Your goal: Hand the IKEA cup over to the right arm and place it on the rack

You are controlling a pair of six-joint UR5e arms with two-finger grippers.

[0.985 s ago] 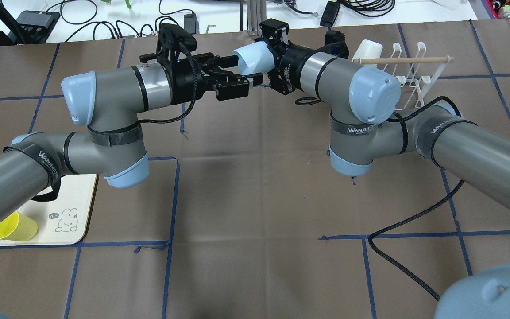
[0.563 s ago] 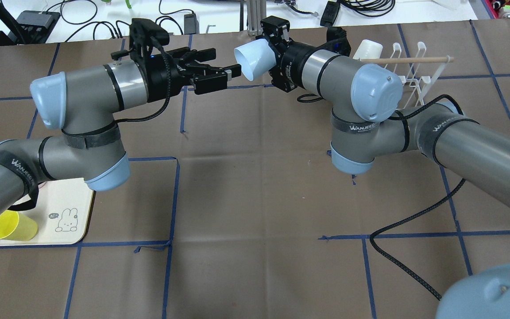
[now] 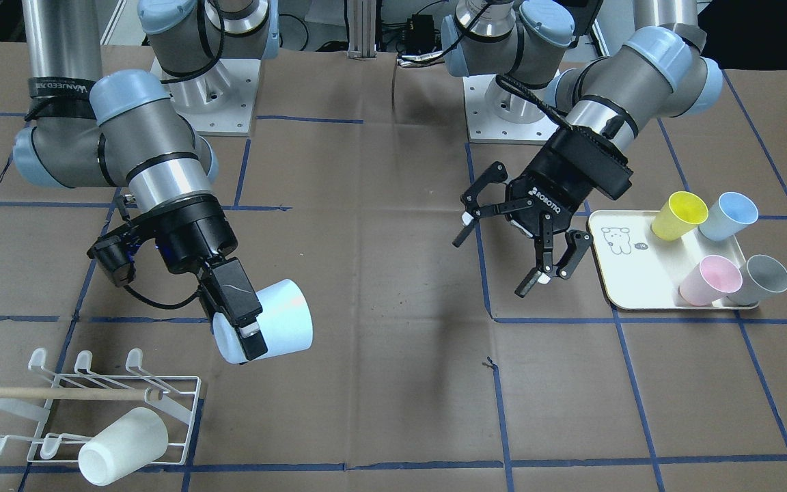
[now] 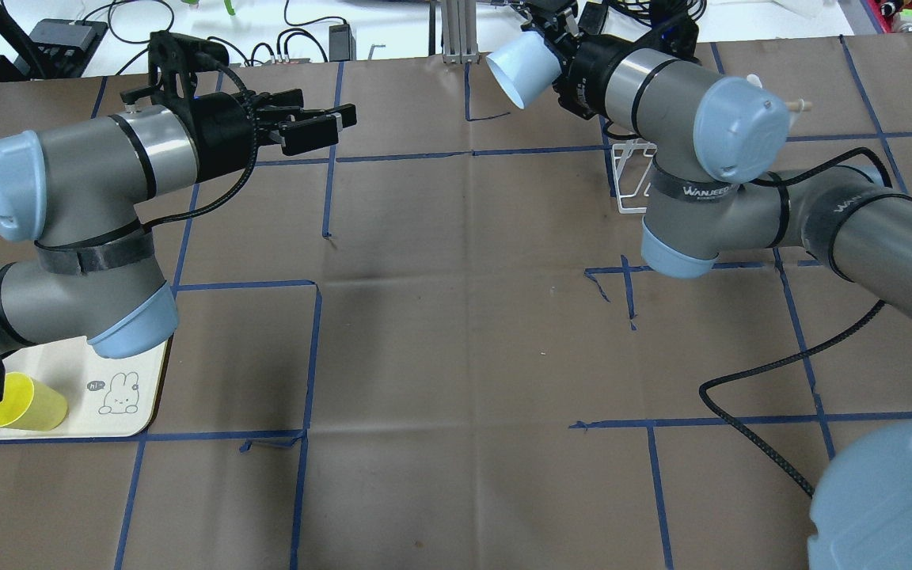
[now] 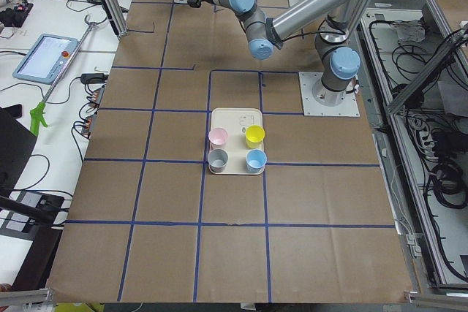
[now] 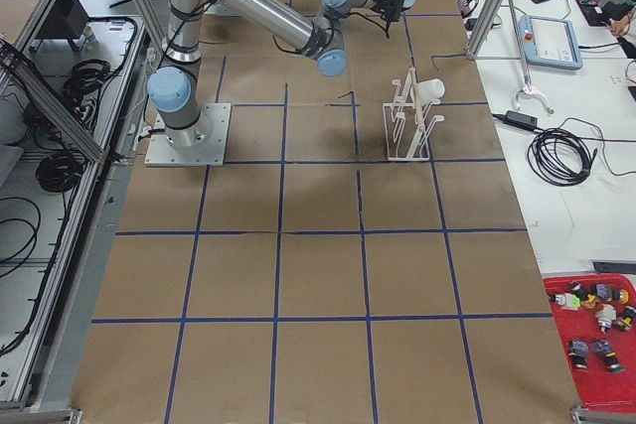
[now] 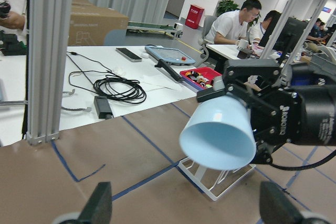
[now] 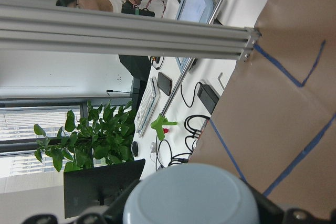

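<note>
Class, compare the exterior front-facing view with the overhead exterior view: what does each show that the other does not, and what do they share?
Front-facing only: the pink cup and grey cup on the tray, and a white cup on the fully visible rack. Overhead only: the white bench beyond the table; there the right arm hides most of the rack. Both: the right gripper holding the pale blue cup, the left gripper open and empty, the yellow cup.

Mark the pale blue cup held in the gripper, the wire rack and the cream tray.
held pale blue cup [image 3: 283, 321]: front-facing view, side wall.
white wire rack [image 3: 59, 393]: front-facing view, wooden handle.
cream tray [image 3: 639, 277]: front-facing view, bare floor.
</note>
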